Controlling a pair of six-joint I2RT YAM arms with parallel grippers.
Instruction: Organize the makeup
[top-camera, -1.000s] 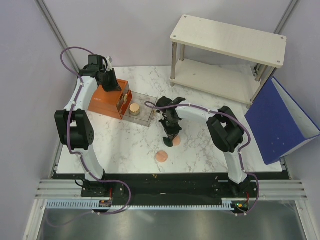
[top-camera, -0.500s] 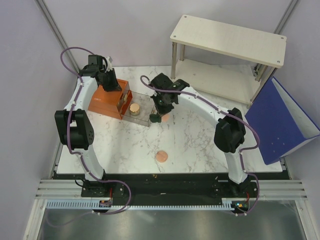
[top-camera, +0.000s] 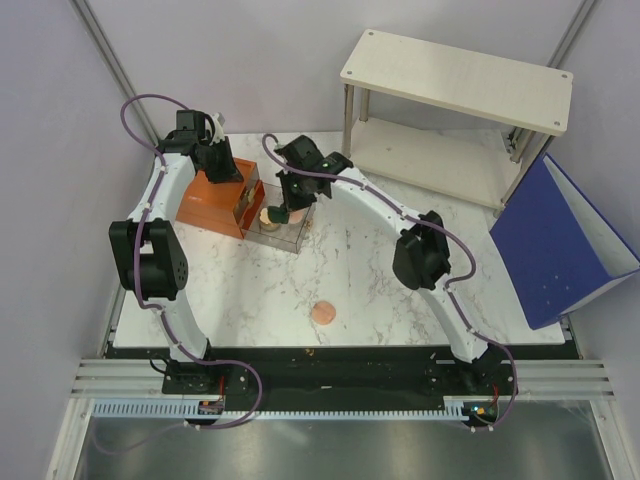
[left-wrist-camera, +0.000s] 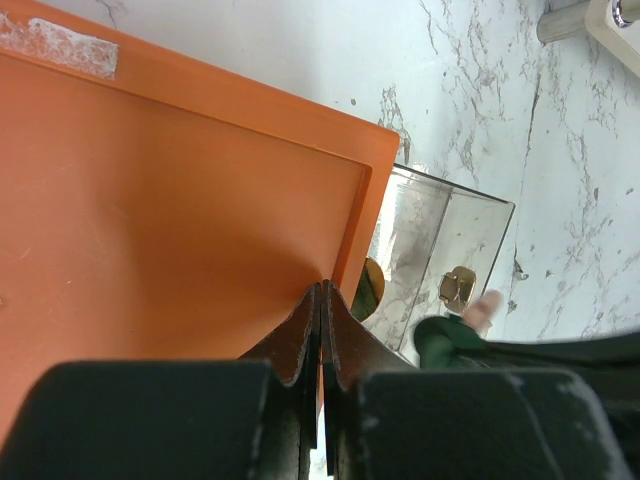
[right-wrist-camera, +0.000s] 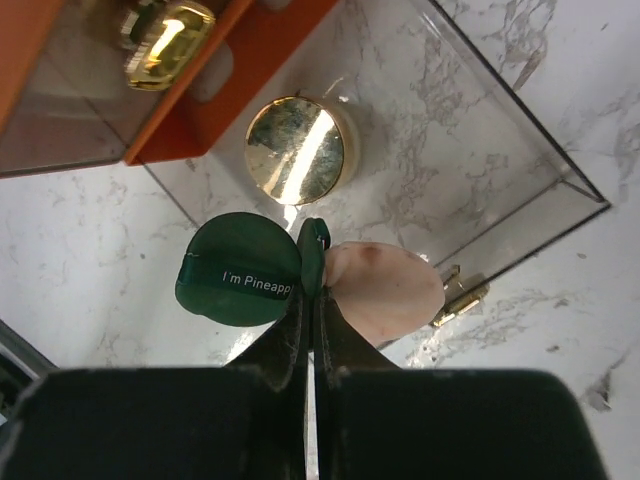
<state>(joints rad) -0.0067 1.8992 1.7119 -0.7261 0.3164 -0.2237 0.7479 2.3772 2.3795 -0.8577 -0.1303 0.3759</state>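
The marble table (top-camera: 400, 260) carries a pale two-level shelf (top-camera: 460, 80) at its far right, and a blue folder (top-camera: 560, 240) leans at the right edge. At the far left stands the orange-brown drawer box (top-camera: 205, 205); a clear drawer (right-wrist-camera: 530, 150) is pulled out from it toward the middle of the table.

The left gripper (left-wrist-camera: 322, 295) sits on the box's top, at the edge above the drawer. Its fingers are pressed flat together, with nothing visible between them.

The right gripper (right-wrist-camera: 308, 290) hangs over the open drawer with its fingers closed narrow. They pinch a peach-pink disc (right-wrist-camera: 385, 290) at its edge, right beside a dark green round piece (right-wrist-camera: 235, 270) printed "I'm Pineapple". Whether the two are joined cannot be told. Both are up in the air above the drawer's near side.

Inside the drawer, the gold-lidded round jar (right-wrist-camera: 295, 150) stands upright close to the box. A small gold knob (right-wrist-camera: 168, 35) shows on the box front.

A second peach-pink disc (top-camera: 323, 313) lies alone on the table, well apart from the drawer, toward the near edge
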